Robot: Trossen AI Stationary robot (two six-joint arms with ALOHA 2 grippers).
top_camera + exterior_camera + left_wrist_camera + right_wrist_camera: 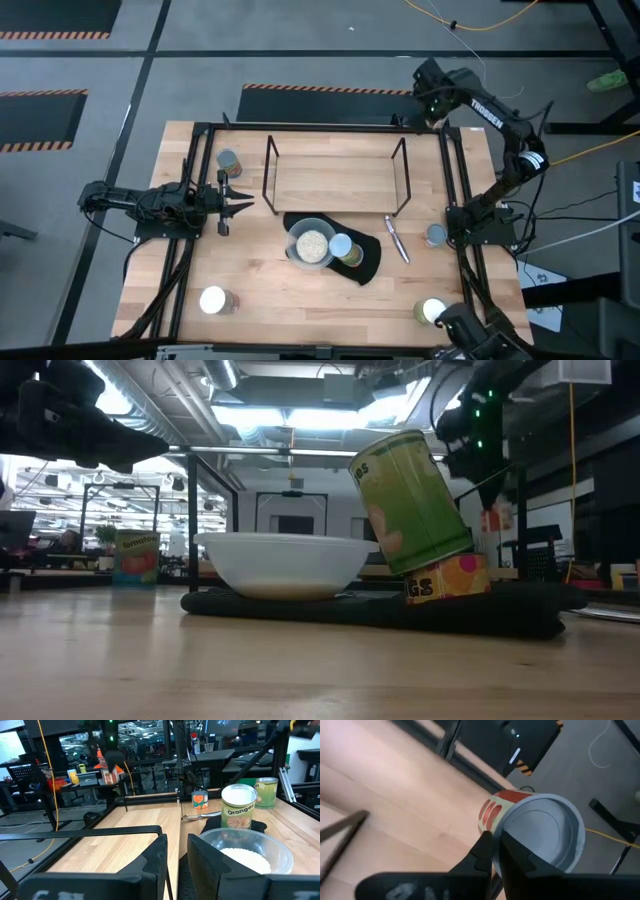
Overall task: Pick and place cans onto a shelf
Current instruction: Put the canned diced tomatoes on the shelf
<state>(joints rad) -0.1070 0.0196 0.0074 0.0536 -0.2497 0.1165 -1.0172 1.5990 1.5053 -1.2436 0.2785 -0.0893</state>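
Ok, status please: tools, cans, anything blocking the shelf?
Right tool shut on red-label can, raised near shelf's far right corner. Left tool waits left of shelf. No can on shelf yet, nothing blocking.

"Oranges" reads on the cream-topped can (239,808); white "THOSEN"-like lettering marks the right arm (489,108).

Lighting: even overhead light in the high view; the wooden table (300,290) is evenly lit with only faint, soft shadows. Low view: strongly backlit by ceiling strip lights (290,415), which flare white; near table surface soft, out of focus. Left wrist view: bright window glare at one corner; distant room slightly soft; the bowl (247,852) is sharp. Right wrist view: table surface blurred, possibly by motion; the red-labelled can (535,832) is moderately sharp, with a pale cast.
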